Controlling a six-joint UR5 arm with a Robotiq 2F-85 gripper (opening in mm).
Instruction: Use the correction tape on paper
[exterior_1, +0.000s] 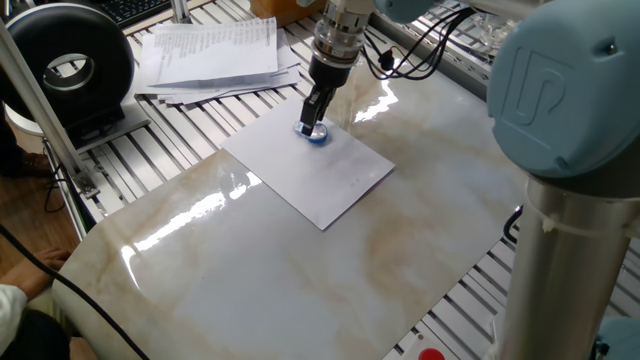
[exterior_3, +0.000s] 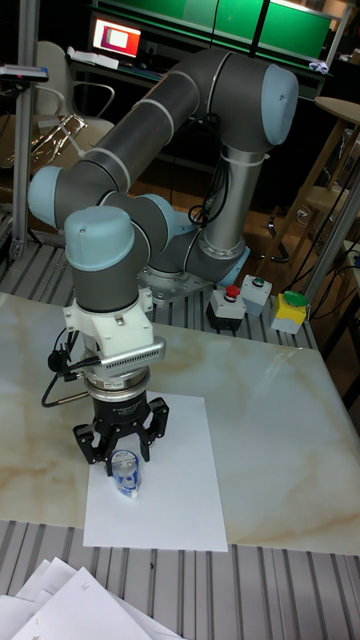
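The white paper lies flat on the marble tabletop. The small blue and clear correction tape stands on the sheet's far corner, under my gripper, which points down at a slight tilt and is open. In the tall fixed view the correction tape shows just below the gripper, near the left edge of the paper.
A stack of printed papers lies beyond the sheet on the slatted frame. A black round device stands at the far left. The arm's thick column fills the right side. Button boxes sit at the table's near edge.
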